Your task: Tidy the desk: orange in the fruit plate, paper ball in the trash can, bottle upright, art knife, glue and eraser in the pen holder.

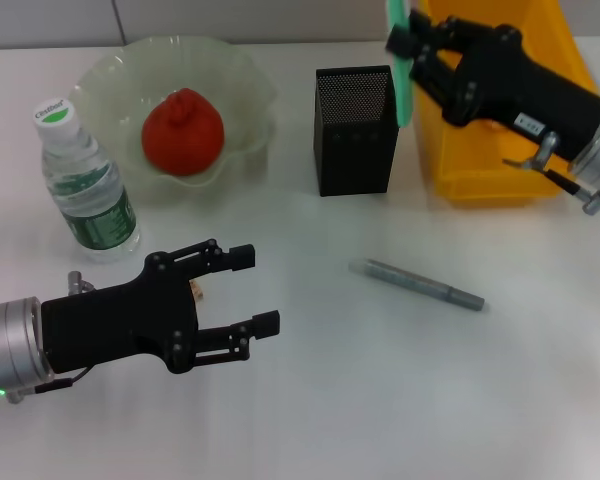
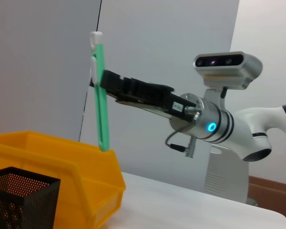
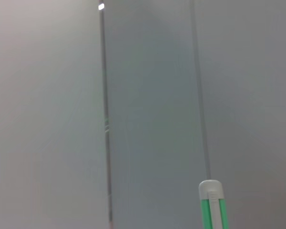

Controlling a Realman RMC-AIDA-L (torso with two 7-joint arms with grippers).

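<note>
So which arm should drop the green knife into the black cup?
The right. Its gripper already holds the art knife upright, raised beside the pen holder. The left gripper is open and empty, low over the desk near the bottle.

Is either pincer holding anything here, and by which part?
The right pincer holds the art knife upright near its white upper end, blade body hanging down beside the pen holder. The left pincer is open and holds nothing.
</note>
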